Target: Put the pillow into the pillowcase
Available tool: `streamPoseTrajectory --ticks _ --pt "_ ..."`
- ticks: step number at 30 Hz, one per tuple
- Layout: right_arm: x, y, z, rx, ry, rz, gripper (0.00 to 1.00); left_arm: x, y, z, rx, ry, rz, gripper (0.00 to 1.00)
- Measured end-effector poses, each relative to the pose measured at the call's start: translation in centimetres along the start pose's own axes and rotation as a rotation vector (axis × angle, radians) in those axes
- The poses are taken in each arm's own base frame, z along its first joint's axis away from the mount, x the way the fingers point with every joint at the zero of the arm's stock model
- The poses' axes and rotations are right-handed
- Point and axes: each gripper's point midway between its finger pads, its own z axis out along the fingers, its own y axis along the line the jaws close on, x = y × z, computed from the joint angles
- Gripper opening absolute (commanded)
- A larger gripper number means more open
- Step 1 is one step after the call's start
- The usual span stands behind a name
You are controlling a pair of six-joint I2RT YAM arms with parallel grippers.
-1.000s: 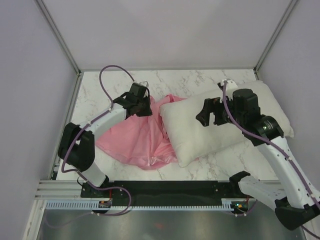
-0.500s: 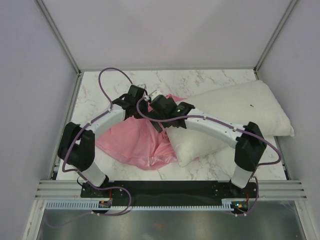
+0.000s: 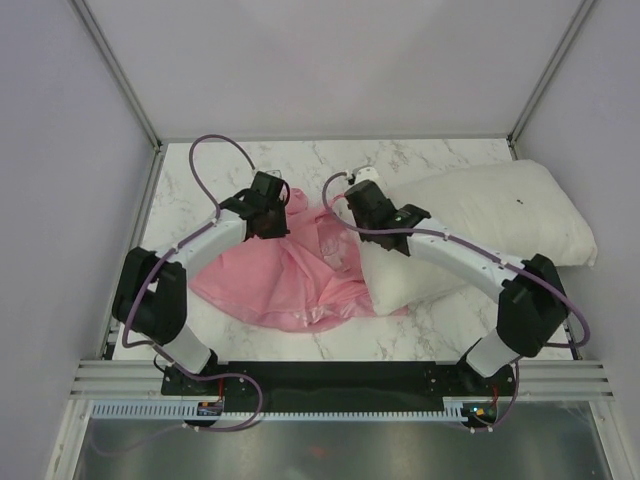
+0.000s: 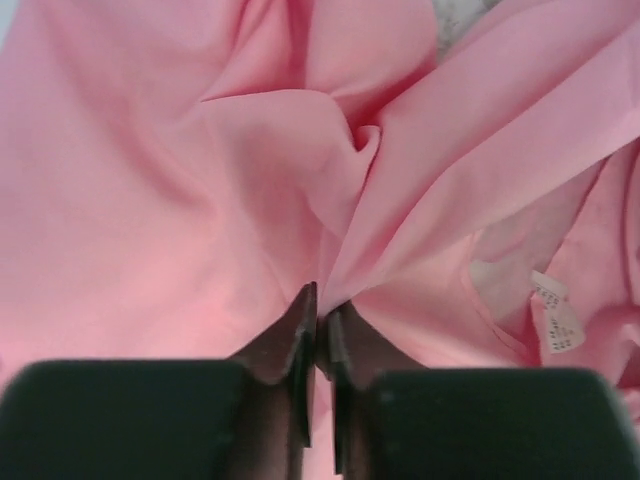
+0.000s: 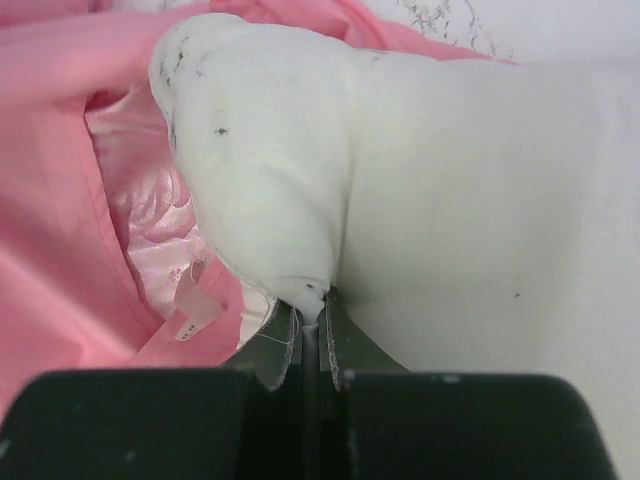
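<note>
The pink satin pillowcase (image 3: 285,285) lies crumpled on the left half of the marble table. My left gripper (image 3: 284,208) is at its far edge, shut on a pinched fold of the pink fabric (image 4: 250,180), with the fingertips (image 4: 308,318) pressed together. The white pillow (image 3: 490,215) lies to the right, its left corner over the pillowcase. My right gripper (image 3: 354,207) is at that corner, shut on a fold of the pillow (image 5: 420,170). In the right wrist view the pillow's corner bulges beside the pillowcase's opening (image 5: 150,215), where the shiny inner side shows.
The marble table (image 3: 230,165) is walled by white panels at the back and sides. A small white label (image 4: 556,312) is sewn into the pillowcase. The pillow's right end reaches the right wall (image 3: 590,180). Purple cables loop above both arms.
My right arm has swung from the pillow's middle to its left corner and shut on it. The pillow has shifted slightly right. The left gripper has stayed on the pillowcase.
</note>
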Motion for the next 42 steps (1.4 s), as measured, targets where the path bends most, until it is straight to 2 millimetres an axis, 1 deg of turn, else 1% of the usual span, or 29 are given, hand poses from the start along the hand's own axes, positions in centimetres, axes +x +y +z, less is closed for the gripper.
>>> streamPoseTrajectory --ticks 2,3,4,6,8,12,15,17,19,21,23,24,25,27,29,31,32,33,35,38,39,40,41,42 --pt "-0.9 -1.2 -0.4 -0.046 -0.023 0.078 0.00 0.1 0.5 -0.2 -0.032 -0.003 0.010 0.26" --pt "-1.2 -1.5 -0.6 -0.077 -0.032 0.113 0.00 0.0 0.7 -0.5 -0.046 -0.008 0.015 0.31" --pt "-1.6 -1.8 -0.7 -0.103 -0.041 0.142 0.00 -0.1 0.7 -0.8 -0.057 -0.017 0.022 0.34" --pt "-2.1 -2.1 -0.9 -0.154 -0.055 0.193 0.00 -0.4 -0.1 -1.6 -0.068 -0.040 0.049 0.37" --pt "-2.1 -1.9 -0.8 -0.203 -0.053 0.227 0.00 -0.8 -1.6 -2.5 -0.060 -0.068 0.082 0.39" --pt "-1.9 -1.7 -0.7 -0.287 -0.040 0.294 0.00 -1.1 -6.8 -4.6 0.007 -0.131 0.169 0.39" --pt "-2.0 -2.1 -1.0 -0.333 -0.045 0.344 0.00 -1.2 -10.1 -5.9 0.064 -0.160 0.212 0.38" --pt "-2.3 -2.7 -1.7 -0.356 -0.057 0.374 0.00 -1.5 -11.5 -6.0 0.083 -0.167 0.223 0.38" --pt "-2.9 -3.5 -2.5 -0.378 -0.077 0.402 0.00 -1.7 -12.0 -5.1 0.076 -0.161 0.226 0.46" --pt "-3.5 -4.3 -3.2 -0.394 -0.102 0.424 0.00 -1.6 -12.0 -3.4 0.044 -0.141 0.231 0.53" --pt "-4.2 -5.0 -4.0 -0.408 -0.126 0.444 0.00 -1.0 -11.5 -1.2 -0.009 -0.105 0.240 0.54" --pt "-4.4 -5.2 -4.3 -0.414 -0.135 0.450 0.00 -0.5 -10.9 0.2 -0.038 -0.079 0.245 0.55" --pt "-4.5 -5.4 -4.4 -0.417 -0.139 0.454 0.00 -0.1 -10.4 1.1 -0.059 -0.061 0.249 0.55" --pt "-4.6 -5.4 -4.8 -0.429 -0.146 0.458 0.00 1.0 -8.8 3.1 -0.119 -0.011 0.254 0.56" --pt "-4.7 -5.5 -4.9 -0.434 -0.146 0.462 0.00 1.6 -7.6 4.4 -0.160 0.028 0.255 0.56" --pt "-4.5 -5.4 -5.0 -0.442 -0.144 0.464 0.00 1.5 -7.0 5.3 -0.184 0.040 0.250 0.54" --pt "-4.5 -5.4 -5.0 -0.445 -0.142 0.465 0.00 1.2 -6.8 5.6 -0.195 0.036 0.246 0.48" --pt "-4.4 -5.4 -5.1 -0.448 -0.141 0.466 0.00 0.9 -6.7 5.9 -0.203 0.032 0.241 0.46" --pt "-4.3 -5.3 -5.1 -0.453 -0.138 0.467 0.00 0.3 -6.6 6.0 -0.209 0.022 0.231 0.45" --pt "-4.2 -5.3 -5.1 -0.458 -0.135 0.466 0.00 -0.4 -6.4 6.1 -0.212 0.009 0.219 0.36" --pt "-4.1 -5.2 -5.1 -0.460 -0.133 0.466 0.00 -0.6 -6.4 6.1 -0.211 0.006 0.216 0.26" --pt "-3.9 -5.2 -5.1 -0.462 -0.130 0.466 0.00 -0.7 -6.5 6.2 -0.210 0.005 0.211 0.21" --pt "-3.8 -5.1 -5.1 -0.463 -0.127 0.466 0.00 -0.7 -6.4 6.2 -0.208 0.008 0.211 0.11" --pt "-3.7 -5.1 -5.1 -0.464 -0.126 0.466 0.00 -0.6 -6.4 6.2 -0.204 0.013 0.209 0.08"
